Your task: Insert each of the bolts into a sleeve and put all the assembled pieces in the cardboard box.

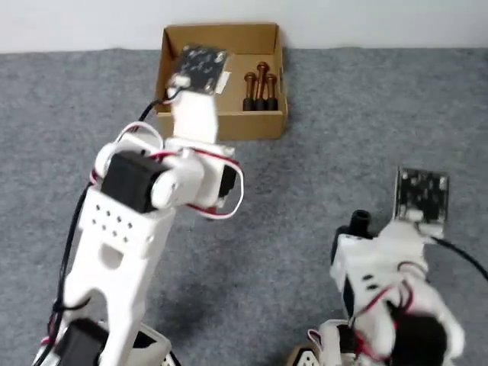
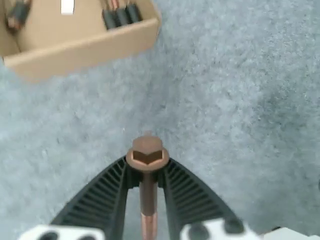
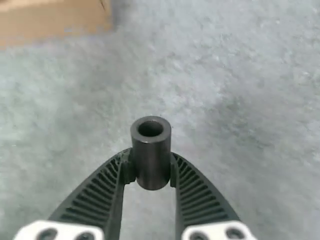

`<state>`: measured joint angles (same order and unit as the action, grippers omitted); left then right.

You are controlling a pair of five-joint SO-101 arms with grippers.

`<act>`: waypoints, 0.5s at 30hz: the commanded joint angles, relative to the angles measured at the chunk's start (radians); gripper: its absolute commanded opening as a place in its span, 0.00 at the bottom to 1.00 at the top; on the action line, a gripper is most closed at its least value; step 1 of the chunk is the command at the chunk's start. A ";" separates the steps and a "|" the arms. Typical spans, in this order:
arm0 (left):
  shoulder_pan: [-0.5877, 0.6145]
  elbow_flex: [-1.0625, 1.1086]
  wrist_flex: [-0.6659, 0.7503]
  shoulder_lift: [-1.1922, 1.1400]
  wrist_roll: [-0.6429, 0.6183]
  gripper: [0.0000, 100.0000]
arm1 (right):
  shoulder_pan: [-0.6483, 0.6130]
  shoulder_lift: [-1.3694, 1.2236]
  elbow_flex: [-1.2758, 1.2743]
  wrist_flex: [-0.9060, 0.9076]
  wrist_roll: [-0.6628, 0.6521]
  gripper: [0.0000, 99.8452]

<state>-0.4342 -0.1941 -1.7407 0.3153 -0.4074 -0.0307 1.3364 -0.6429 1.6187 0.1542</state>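
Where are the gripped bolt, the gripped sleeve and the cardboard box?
bolt [image 2: 146,157]: left wrist view, on its hex head.
sleeve [image 3: 150,167]: right wrist view, on its side wall.
cardboard box [image 1: 255,126]: high view, on its front wall.

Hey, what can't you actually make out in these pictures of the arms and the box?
1. High view: much of the cardboard box floor, covered by the left arm.
2. Left wrist view: a dark item in the box, blurred and cut by the edge; the bolt shank's end, cut by the edge.
3. Right wrist view: the box's inside, cut by the edge; the sleeve bore's depth, too dark.
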 commanded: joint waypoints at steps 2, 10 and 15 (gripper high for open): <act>-0.005 0.153 0.078 0.201 -0.069 0.00 | -0.128 0.124 -0.101 -0.113 0.129 0.01; 0.023 0.576 0.255 0.658 -0.072 0.00 | -0.254 0.202 -0.184 -0.223 0.186 0.01; 0.114 0.812 0.365 0.910 -0.072 0.00 | -0.259 0.202 -0.230 -0.277 0.183 0.01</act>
<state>-0.3606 0.5301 -1.4538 1.0825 -0.4703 -0.2808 1.5328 -0.8684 1.3917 0.3276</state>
